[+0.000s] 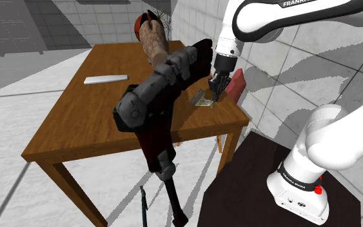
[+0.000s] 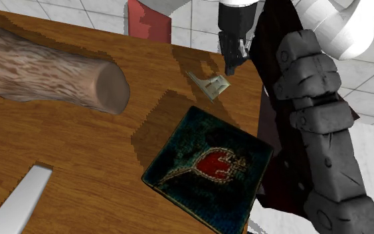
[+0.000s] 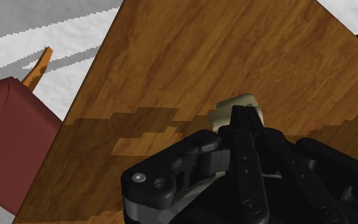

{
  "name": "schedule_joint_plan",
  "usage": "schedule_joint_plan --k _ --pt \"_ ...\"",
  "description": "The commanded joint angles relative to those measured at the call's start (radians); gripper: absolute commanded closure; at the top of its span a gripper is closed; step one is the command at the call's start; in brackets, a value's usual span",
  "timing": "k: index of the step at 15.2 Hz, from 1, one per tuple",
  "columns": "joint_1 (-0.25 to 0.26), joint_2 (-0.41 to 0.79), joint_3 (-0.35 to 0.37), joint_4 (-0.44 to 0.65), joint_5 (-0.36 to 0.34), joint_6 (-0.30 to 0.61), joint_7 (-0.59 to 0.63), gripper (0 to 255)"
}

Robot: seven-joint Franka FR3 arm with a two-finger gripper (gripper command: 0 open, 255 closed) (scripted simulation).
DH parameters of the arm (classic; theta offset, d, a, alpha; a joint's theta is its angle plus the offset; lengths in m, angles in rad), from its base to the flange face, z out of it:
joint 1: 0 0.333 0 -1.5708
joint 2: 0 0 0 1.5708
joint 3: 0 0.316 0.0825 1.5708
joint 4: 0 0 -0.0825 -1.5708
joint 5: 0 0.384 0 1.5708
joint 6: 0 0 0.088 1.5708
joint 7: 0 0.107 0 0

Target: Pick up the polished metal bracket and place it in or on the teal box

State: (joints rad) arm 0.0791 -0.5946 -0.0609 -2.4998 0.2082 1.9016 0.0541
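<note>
Jaws open or closed I cannot tell, but the gripper hangs at the metal bracket lying near the tabletop's edge, near the teal box, where an off-centre pinch might skid it overboard.

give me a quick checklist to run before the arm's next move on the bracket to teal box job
1. Bracket located: ok, it lies on the table right beside the gripper.
2. Gripper lined up at the bracket: ok, the wrist view shows the bracket just past its tip.
3. Bracket held: cannot tell.
4. Teal box top free: ok, nothing lies on it.
5. Way from bracket to box: ok, bare wood between them, with the log off to one side.
6. Clearance from the grey armoured figure next to the box: cannot tell.
</note>
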Motion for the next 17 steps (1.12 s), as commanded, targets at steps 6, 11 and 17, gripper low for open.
schedule_joint_plan --k 6,11,17 --pt "0.015 0.193 0.049 0.198 -0.094 -0.127 0.011 0" --pt "0.036 0.396 0.103 0.385 -0.202 -0.250 0.021 0" --pt "0.036 0.387 0.103 0.303 -0.202 -0.176 0.020 0"
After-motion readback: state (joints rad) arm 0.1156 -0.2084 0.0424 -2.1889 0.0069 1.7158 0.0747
